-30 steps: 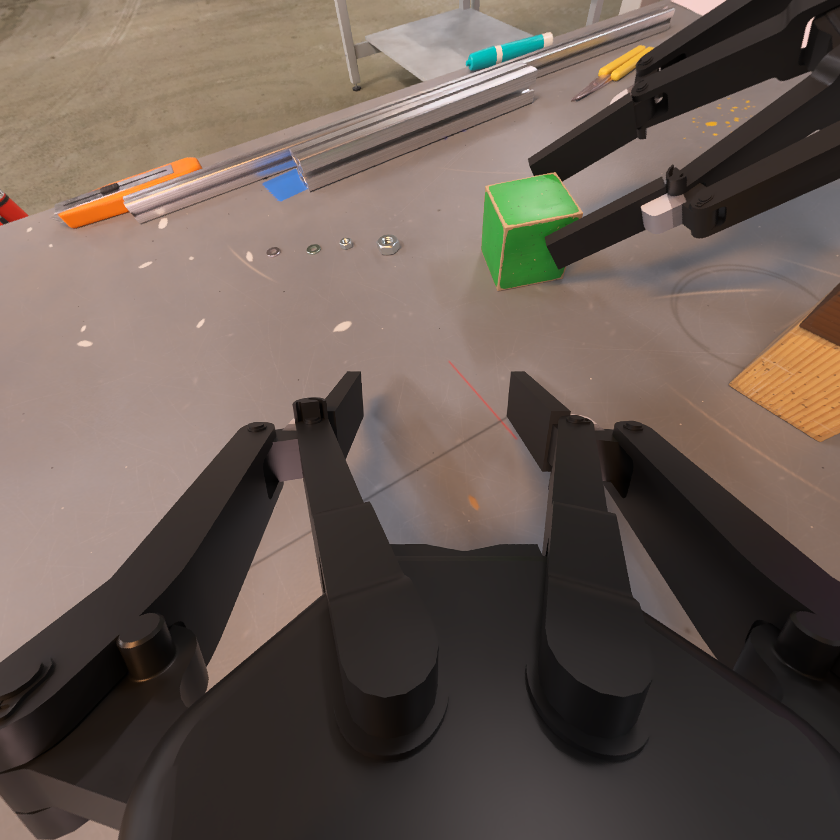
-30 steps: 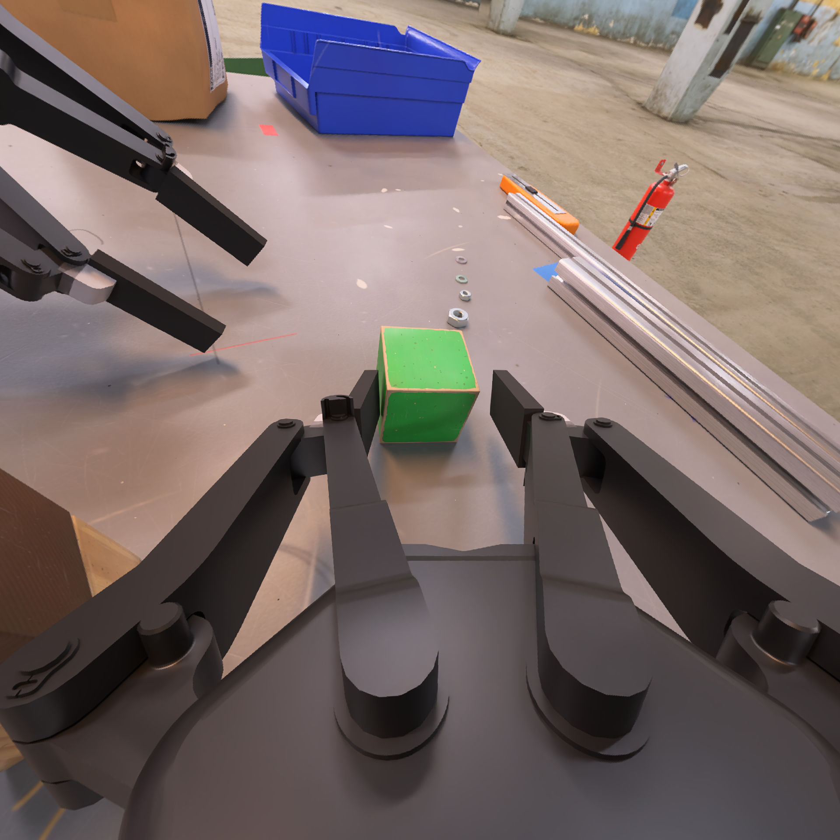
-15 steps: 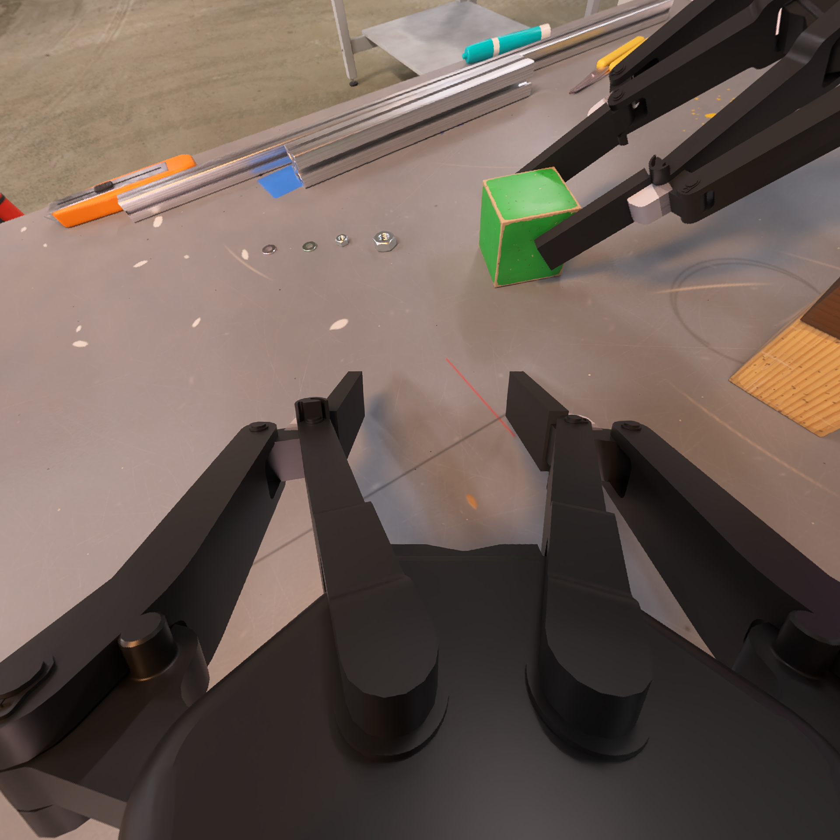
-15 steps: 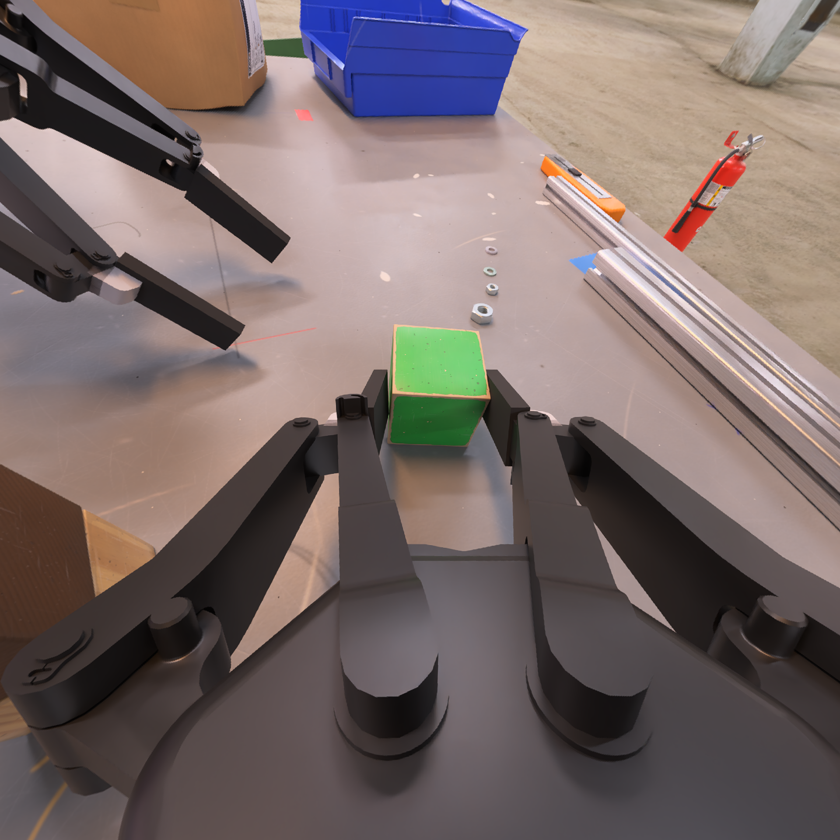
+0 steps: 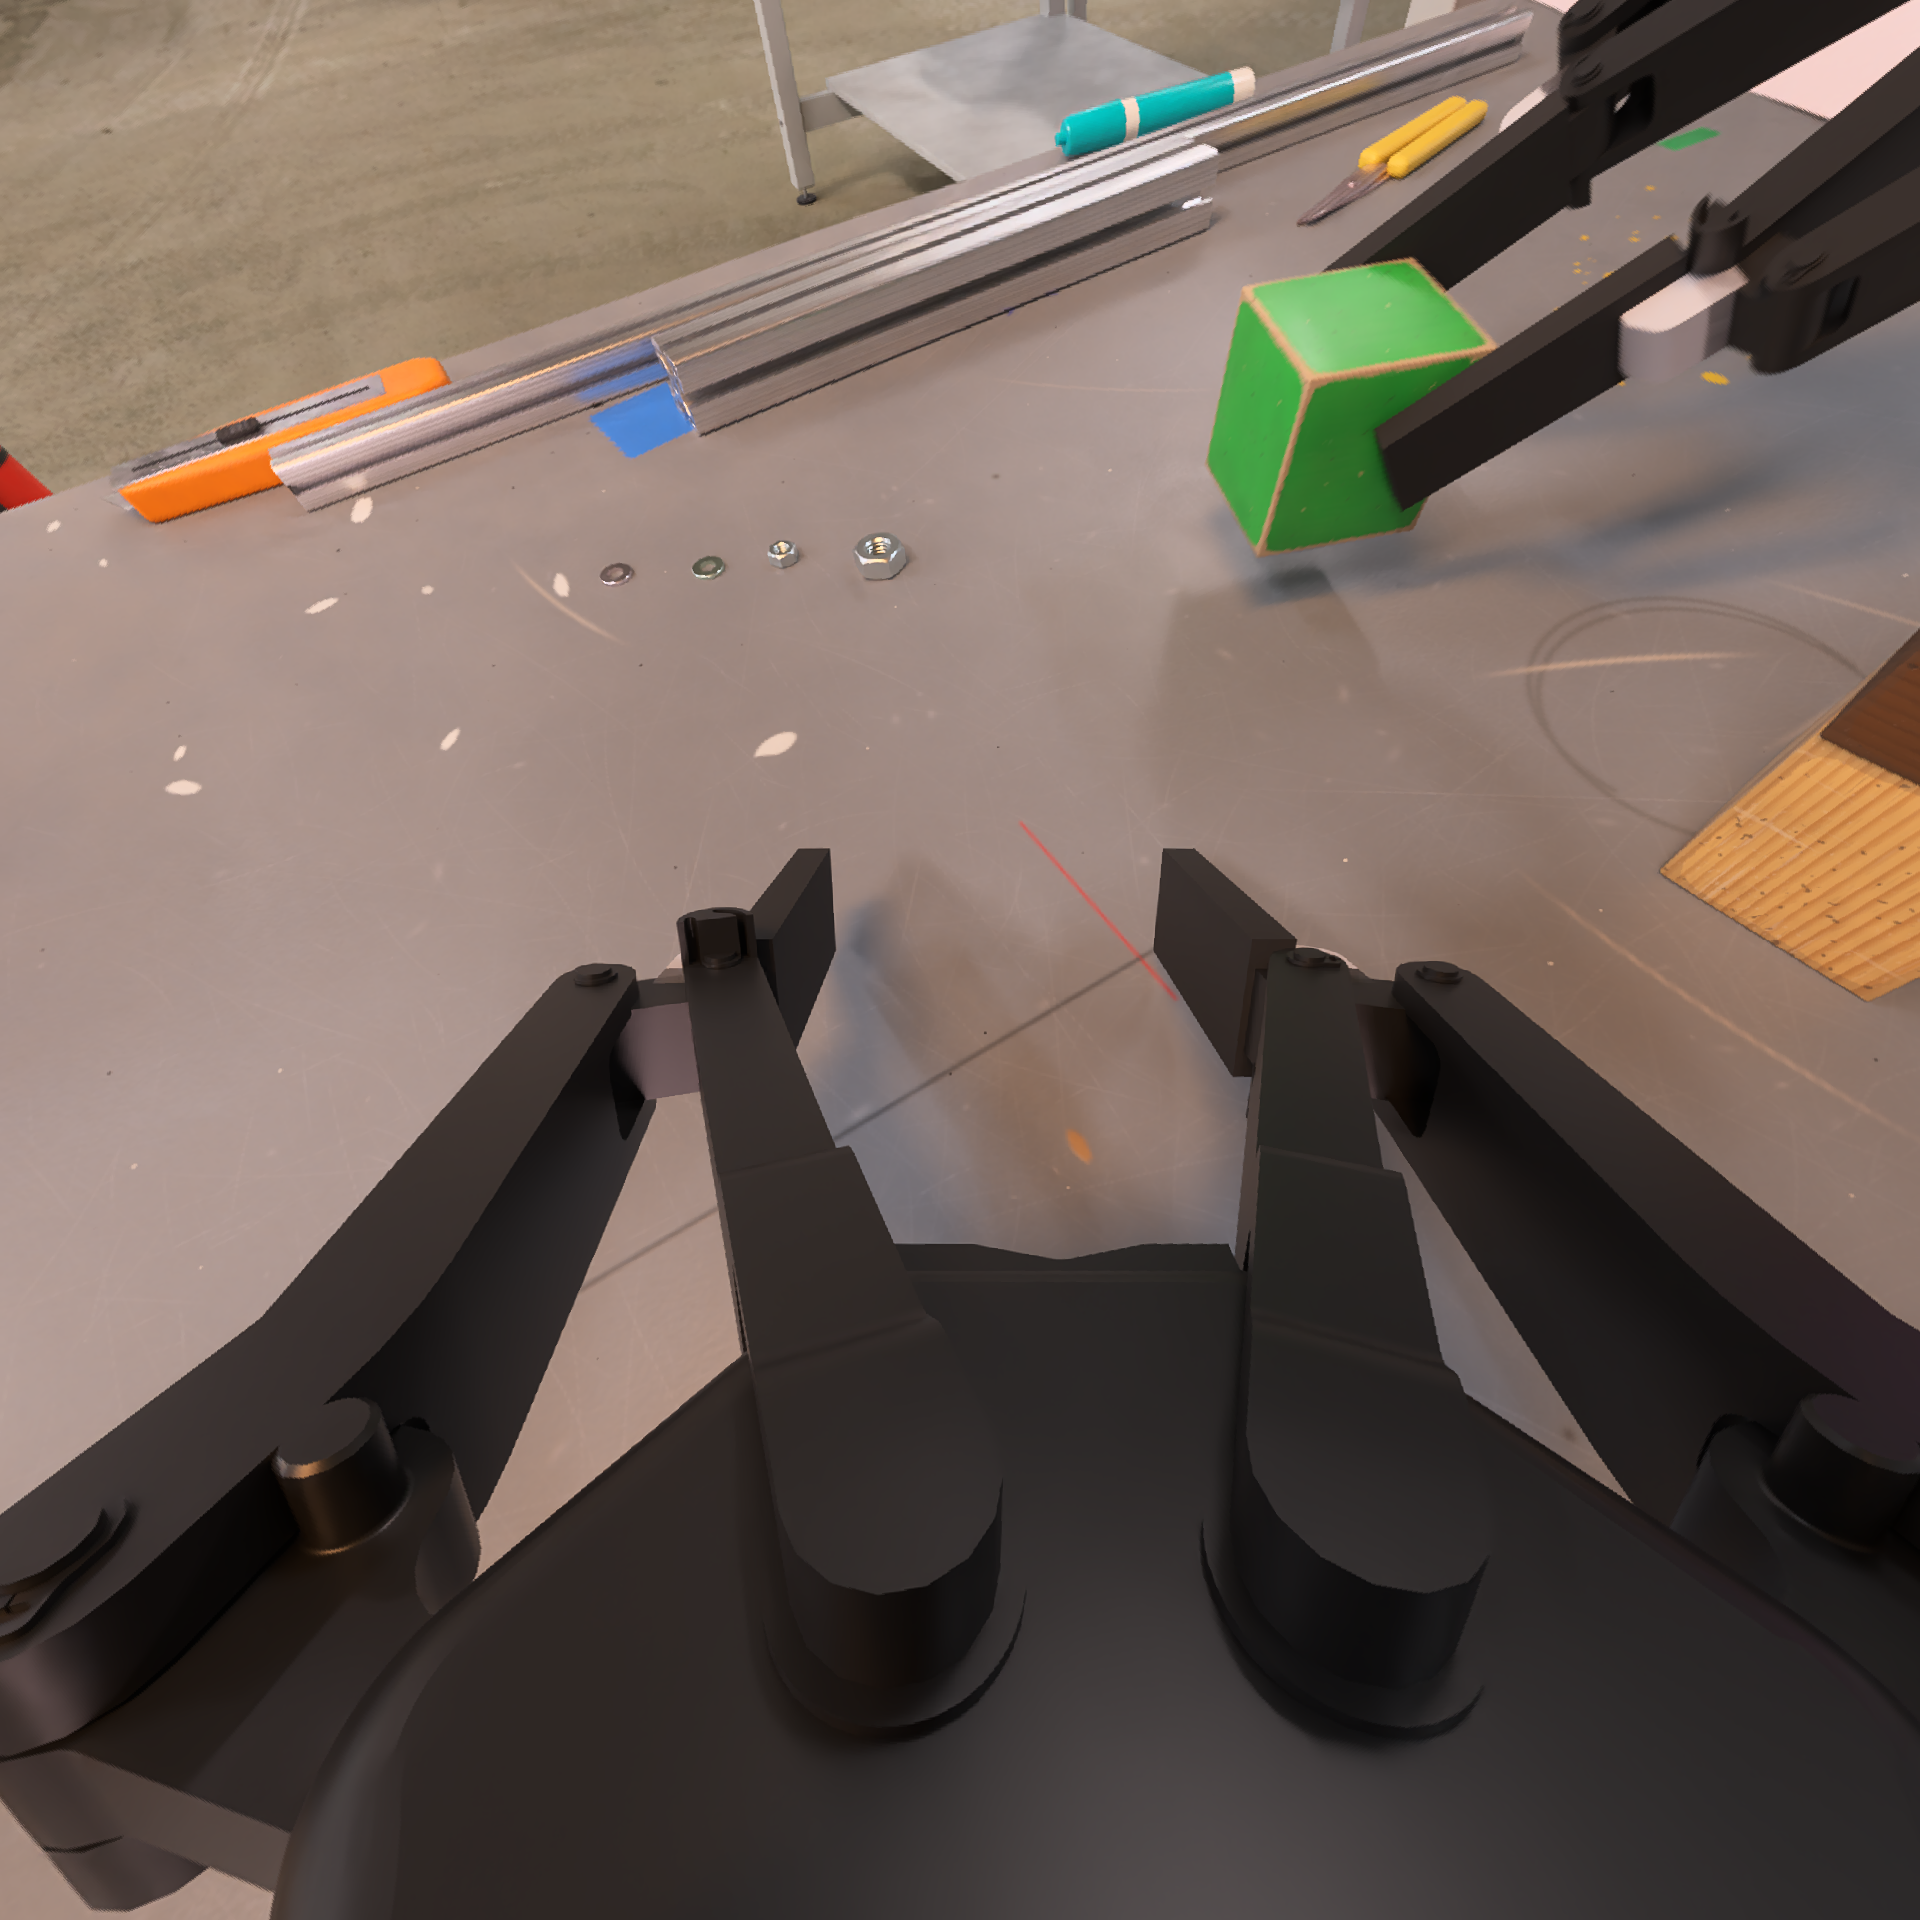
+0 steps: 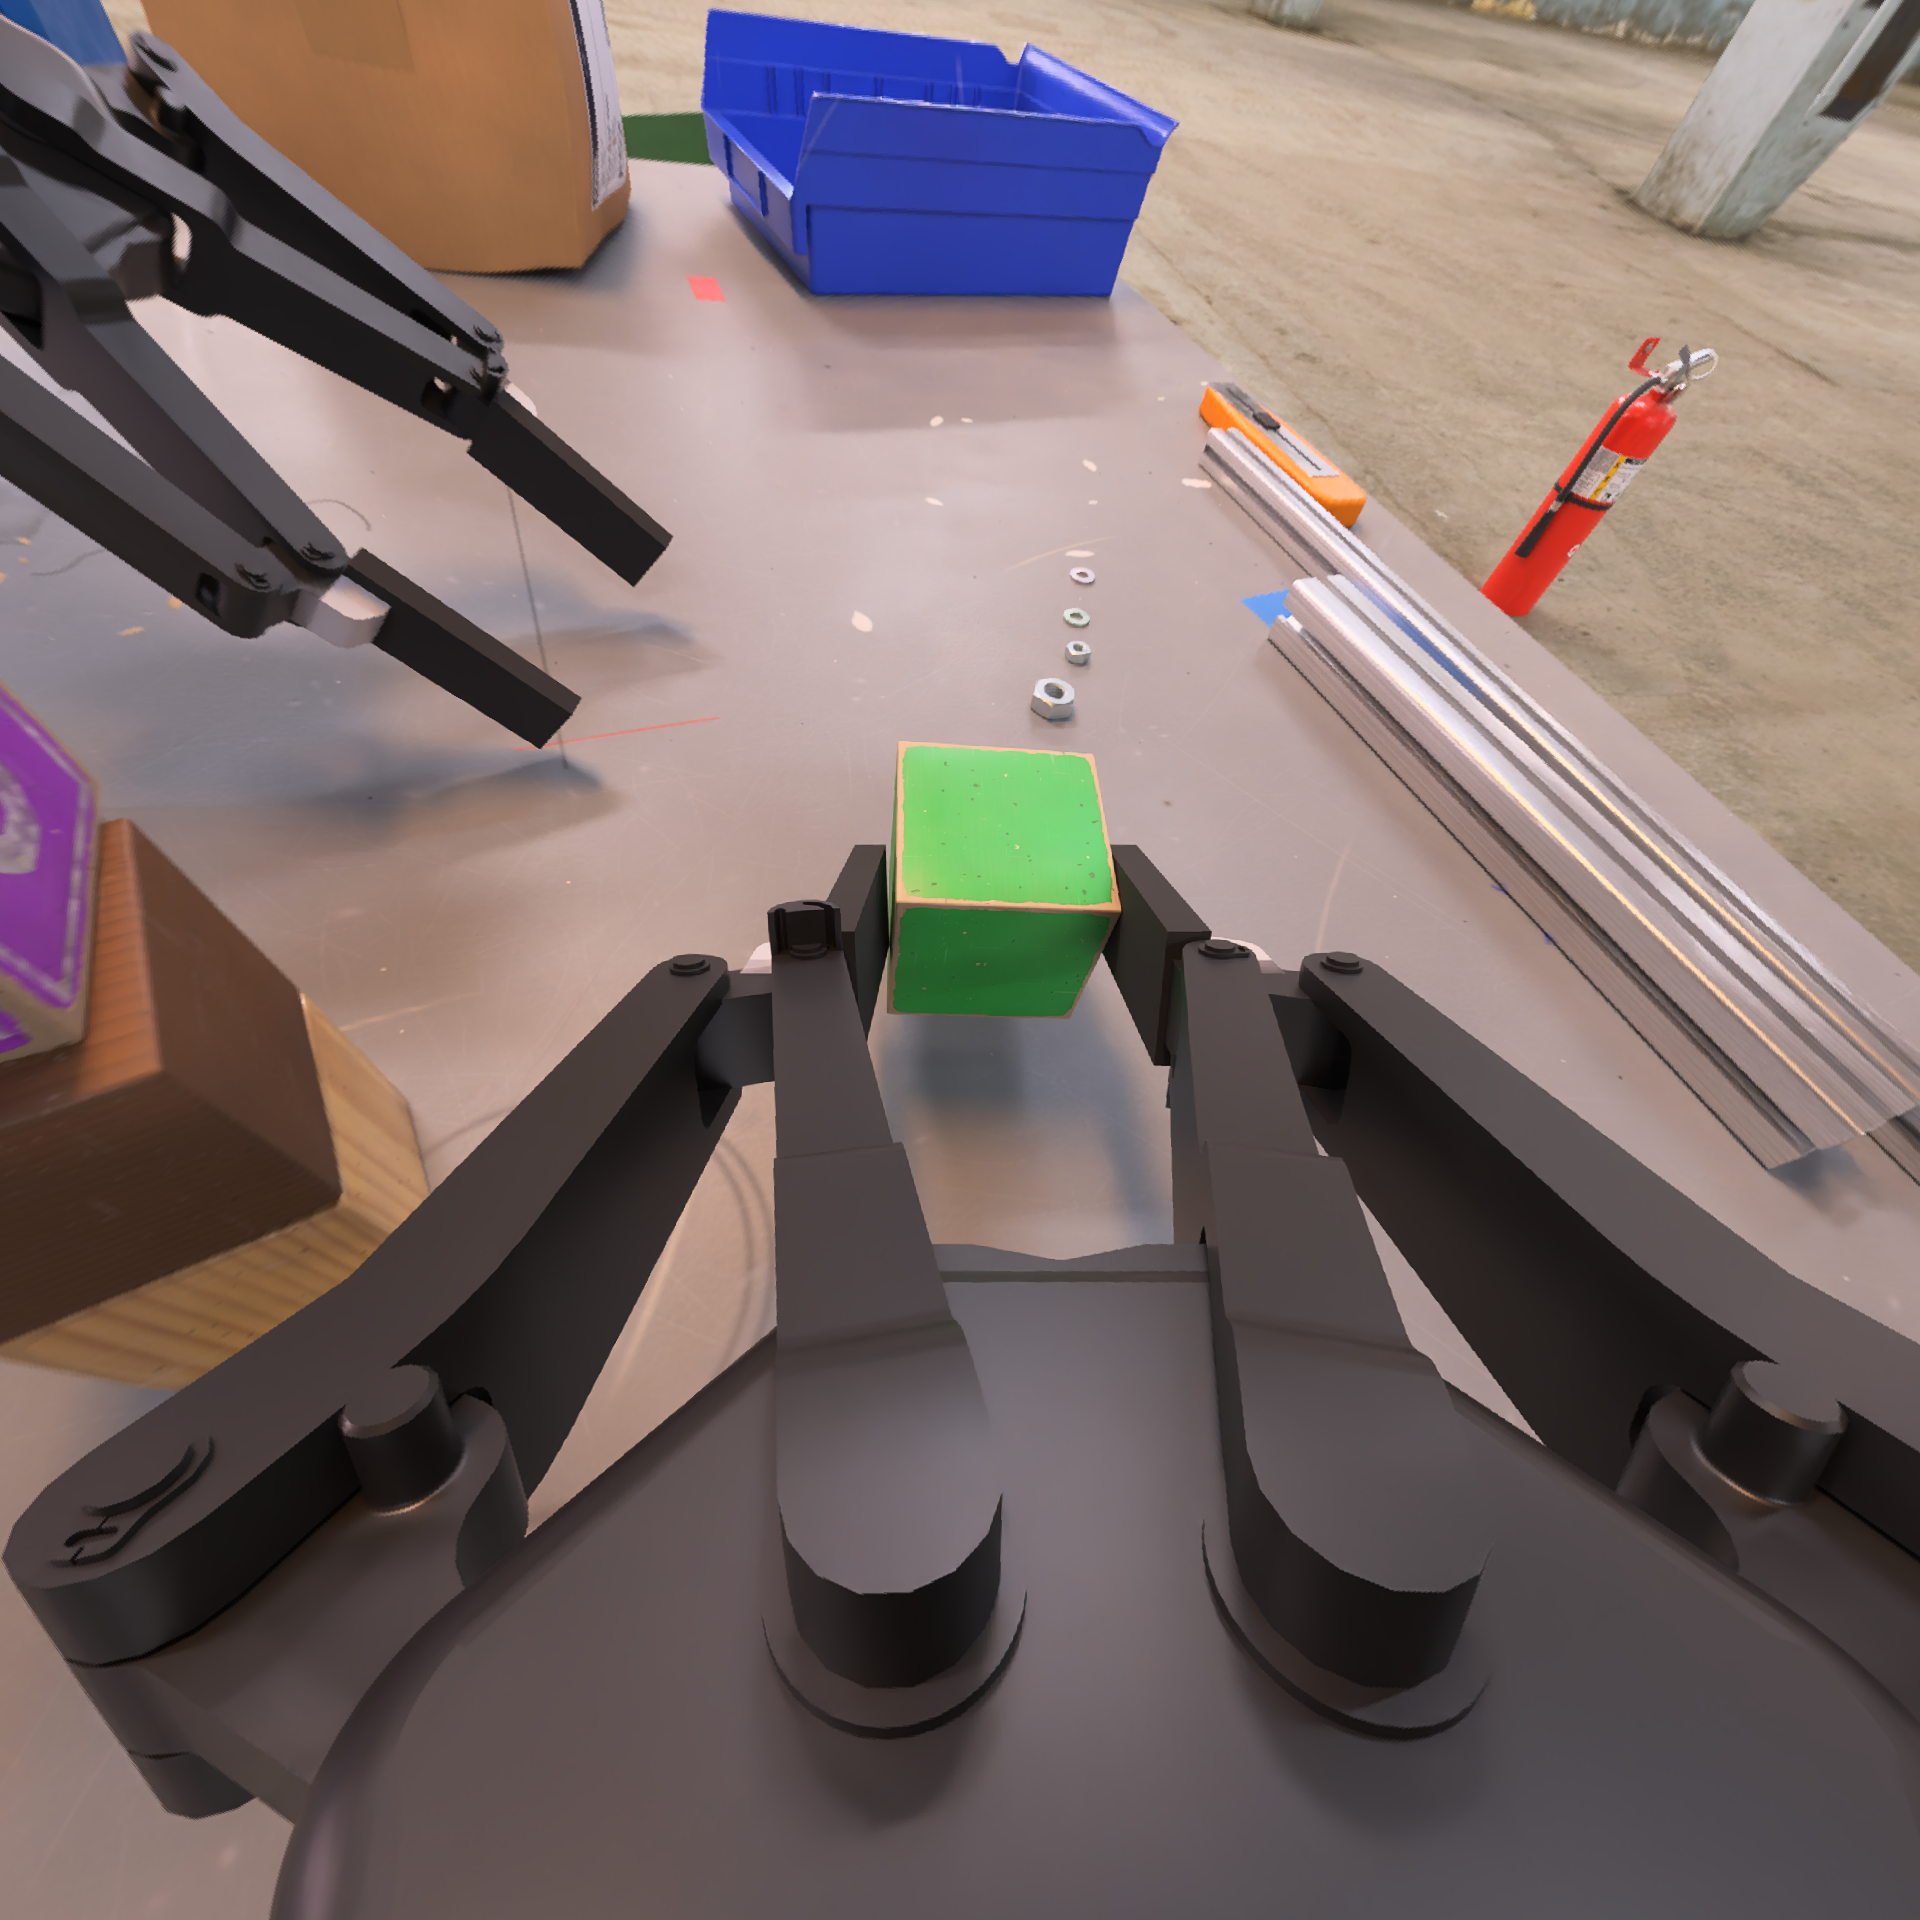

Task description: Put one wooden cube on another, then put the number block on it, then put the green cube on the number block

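Observation:
My right gripper (image 6: 997, 925) is shut on the green cube (image 6: 997, 883) and holds it above the grey table (image 6: 831, 468), with its shadow below. The green cube also shows in the left wrist view (image 5: 1340, 405), lifted and tilted in the right gripper (image 5: 1382, 353). At the left of the right wrist view a purple number block (image 6: 36, 862) sits on a dark wooden cube (image 6: 156, 1091), which sits on a light wooden cube (image 6: 239, 1278). The stack's edge shows in the left wrist view (image 5: 1808, 862). My left gripper (image 5: 992, 904) is open and empty over bare table; it also shows in the right wrist view (image 6: 603, 634).
Aluminium rails (image 6: 1558, 831) and an orange utility knife (image 6: 1283, 452) lie along the table's right edge. Nuts and washers (image 6: 1070, 644) lie beyond the cube. A blue bin (image 6: 935, 177) and a cardboard box (image 6: 416, 125) stand at the far end. A fire extinguisher (image 6: 1590, 478) stands on the floor.
My right gripper closed on the green cube and lifted it off the table. The stack with the purple block came into the right wrist view. The left gripper stayed in place.

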